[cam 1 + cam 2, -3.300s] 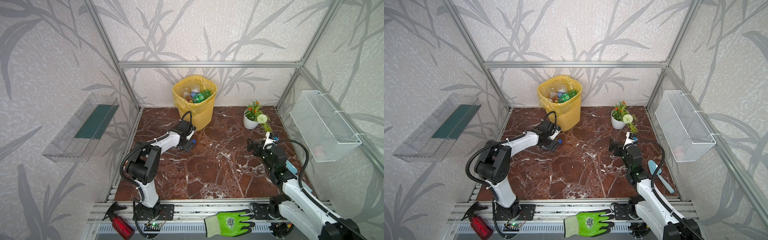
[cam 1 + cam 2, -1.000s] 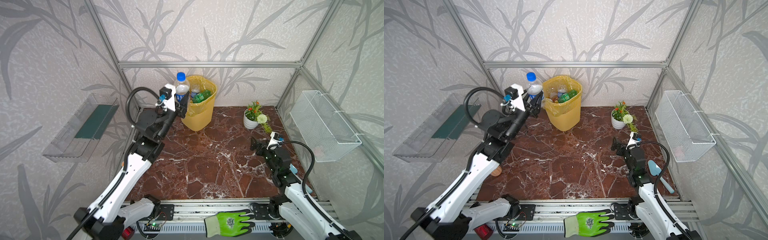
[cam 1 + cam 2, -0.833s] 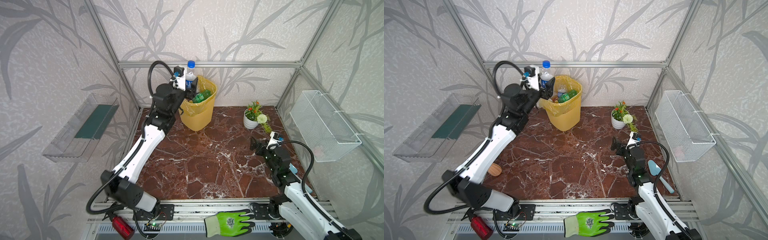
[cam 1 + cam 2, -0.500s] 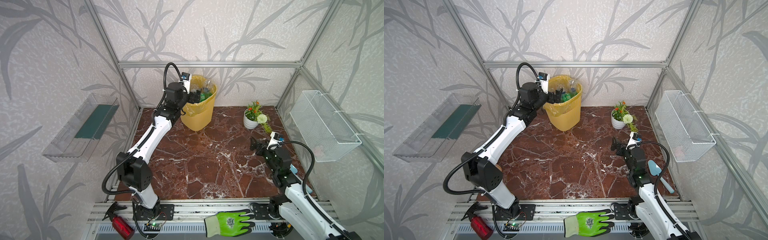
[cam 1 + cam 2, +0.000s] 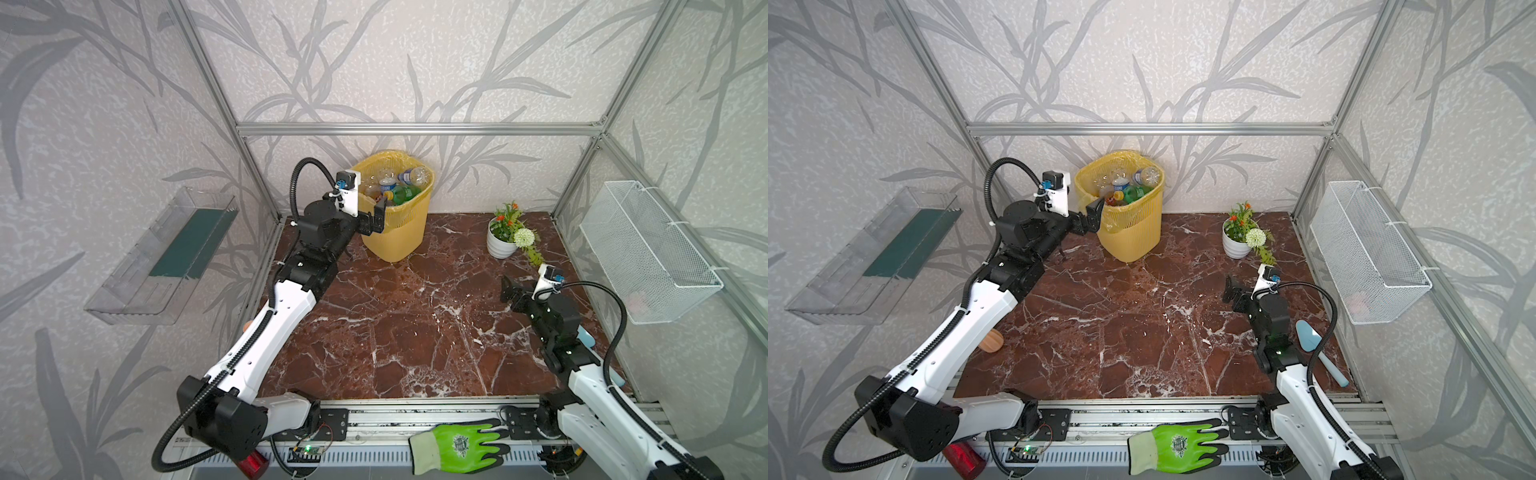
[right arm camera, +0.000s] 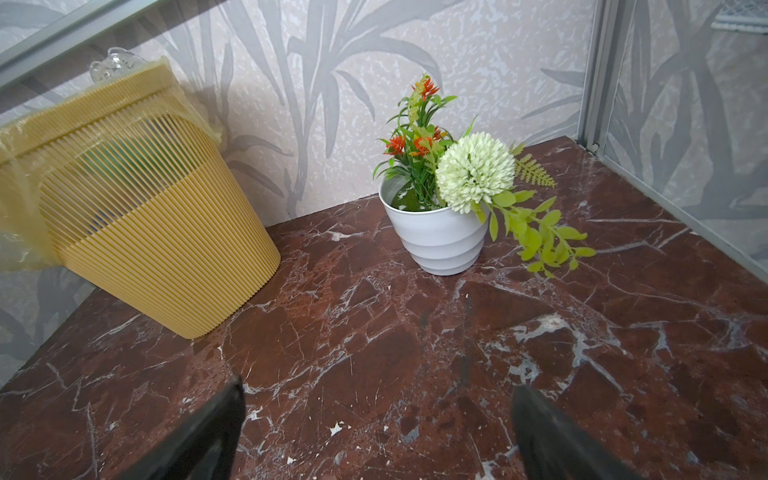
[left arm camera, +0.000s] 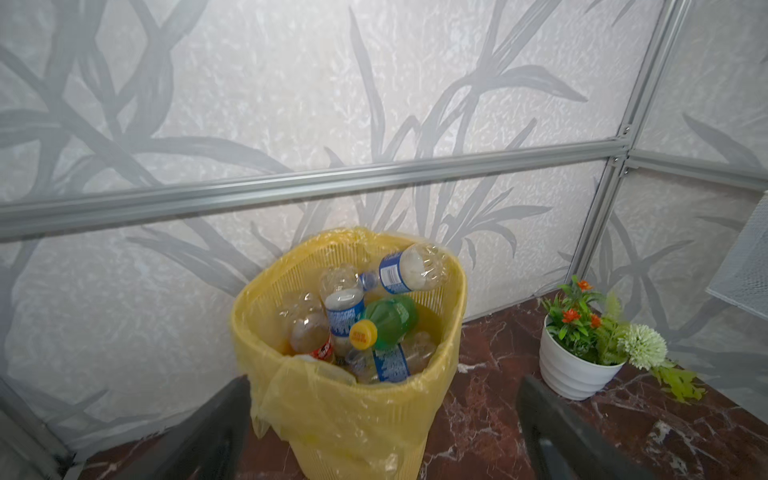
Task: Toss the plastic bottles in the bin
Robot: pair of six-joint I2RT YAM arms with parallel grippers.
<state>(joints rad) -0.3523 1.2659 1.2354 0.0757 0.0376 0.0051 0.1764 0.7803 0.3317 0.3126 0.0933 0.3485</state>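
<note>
The yellow ribbed bin (image 5: 401, 237) (image 5: 1136, 239) (image 7: 345, 419) (image 6: 158, 249) stands at the back wall, lined with a yellow bag. Several plastic bottles (image 5: 395, 187) (image 5: 1129, 185) lie piled inside it. A clear blue-labelled one (image 7: 409, 270) rests on top by the far rim, and a green one with a yellow cap (image 7: 384, 322) lies below it. My left gripper (image 5: 374, 214) (image 5: 1090, 214) (image 7: 384, 386) hangs open and empty just outside the bin's near-left rim. My right gripper (image 5: 509, 289) (image 5: 1231, 289) (image 6: 376, 399) is open and empty, low over the marble floor at the right.
A white flower pot (image 5: 500, 247) (image 7: 575, 374) (image 6: 436, 241) stands right of the bin. A wire basket (image 5: 648, 249) hangs on the right wall, a clear shelf (image 5: 166, 257) on the left. A terracotta vase (image 5: 991, 340), a blue scoop (image 5: 1316, 349), a green glove (image 5: 457, 444) and a red canister (image 5: 963, 459) lie near the edges.
My left arm lifted a blue-capped bottle over the bin, let it go into the bin, and drew back to the rim with open jaws. The right arm stayed still.
</note>
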